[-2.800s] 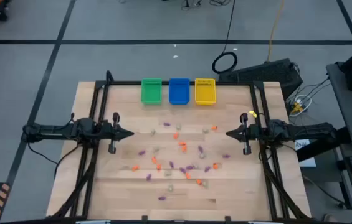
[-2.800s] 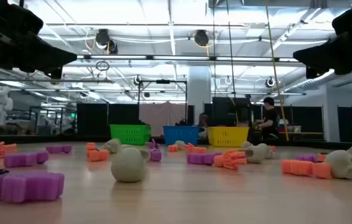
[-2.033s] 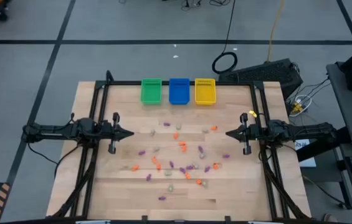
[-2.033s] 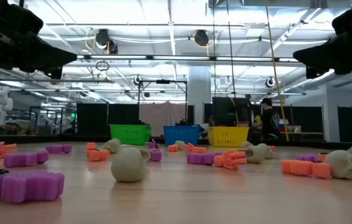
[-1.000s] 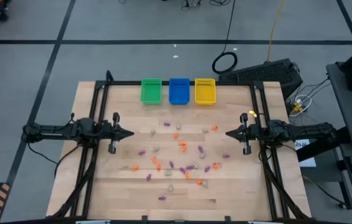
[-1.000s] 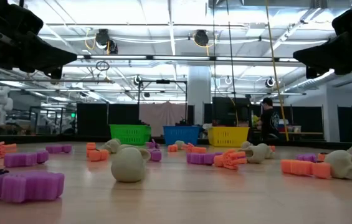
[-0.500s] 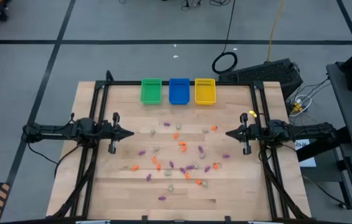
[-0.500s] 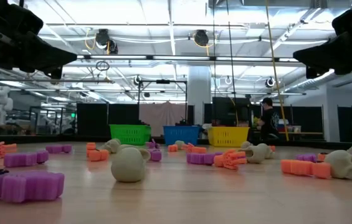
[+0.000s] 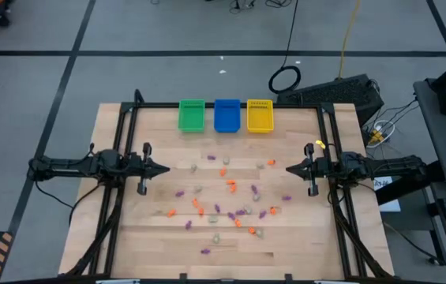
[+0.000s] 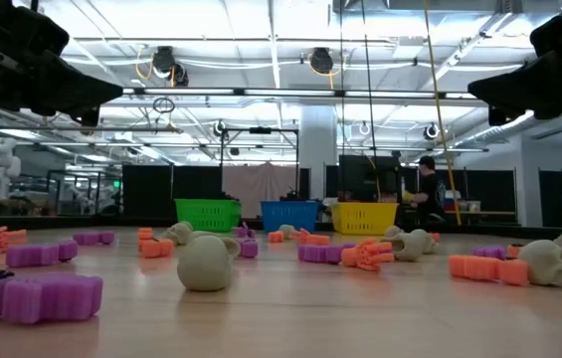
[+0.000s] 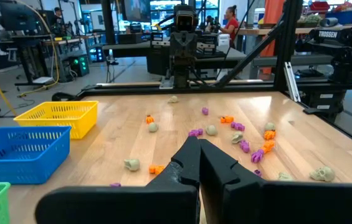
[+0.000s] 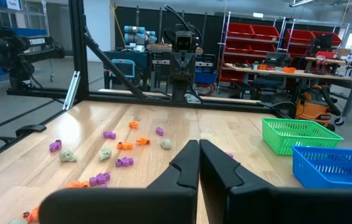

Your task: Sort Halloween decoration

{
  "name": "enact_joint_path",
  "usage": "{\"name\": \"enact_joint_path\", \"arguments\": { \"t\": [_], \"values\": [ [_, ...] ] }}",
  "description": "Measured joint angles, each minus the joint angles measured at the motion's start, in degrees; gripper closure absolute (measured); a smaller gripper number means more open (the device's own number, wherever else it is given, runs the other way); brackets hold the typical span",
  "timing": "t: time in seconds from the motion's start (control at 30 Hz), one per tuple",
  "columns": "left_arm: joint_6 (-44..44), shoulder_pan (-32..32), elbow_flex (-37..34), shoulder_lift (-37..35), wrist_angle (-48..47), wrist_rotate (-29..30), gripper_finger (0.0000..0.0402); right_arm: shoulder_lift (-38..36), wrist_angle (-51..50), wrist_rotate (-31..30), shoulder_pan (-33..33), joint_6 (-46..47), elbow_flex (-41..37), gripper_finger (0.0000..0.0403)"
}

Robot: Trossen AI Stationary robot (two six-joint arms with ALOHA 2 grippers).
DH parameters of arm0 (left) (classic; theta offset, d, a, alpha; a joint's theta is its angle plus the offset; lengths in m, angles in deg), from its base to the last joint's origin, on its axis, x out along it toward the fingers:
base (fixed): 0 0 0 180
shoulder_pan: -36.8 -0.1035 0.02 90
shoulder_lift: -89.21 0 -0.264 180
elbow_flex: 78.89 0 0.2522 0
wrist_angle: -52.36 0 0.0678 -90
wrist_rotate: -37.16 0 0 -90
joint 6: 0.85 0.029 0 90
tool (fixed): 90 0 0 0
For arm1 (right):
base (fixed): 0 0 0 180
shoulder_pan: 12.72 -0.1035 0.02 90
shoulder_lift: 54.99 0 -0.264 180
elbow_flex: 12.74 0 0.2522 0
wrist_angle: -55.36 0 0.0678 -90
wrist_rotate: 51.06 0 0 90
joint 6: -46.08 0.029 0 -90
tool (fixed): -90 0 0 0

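1. Two robot arms hang level over a wooden table, one at each side edge, pointing inward at each other. The left gripper sits above the left edge and the right gripper above the right edge; the middle of the table lies open between them.

2. Both wrist views show each gripper's two dark fingers pressed together into a point, with nothing between them: the left fingers and the right fingers. Neither gripper touches anything on the table.

3. The decorations, tiny orange, purple and pale pieces, lie scattered loose across the table's central band, from just below the bins down toward the near edge. The low view shows them as pale skulls, purple blocks and orange hand shapes, all resting on the wood and mostly apart from one another.

4. Three bins stand in a row, just beside one another, at the far edge: green bin, blue bin and yellow bin. From above, no pieces show inside them.

5. Bare wood rings the scatter: strips along both side edges under the arms, a band between the bins and the nearest pieces, and the near corners.

6. A black frame runs along the far edge and down both sides.

7. Beyond the table, a person stands in the room behind the yellow bin.
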Motion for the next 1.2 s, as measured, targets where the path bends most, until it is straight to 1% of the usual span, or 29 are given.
{"name": "enact_joint_path", "arguments": {
  "t": [1.2],
  "values": [
    [-0.02, 0.00, -0.02, 0.01, 0.00, 0.00, 0.0402, 0.00, 0.82, -0.16, 0.02, -0.41, -0.01, 0.0403]
  ]
}}
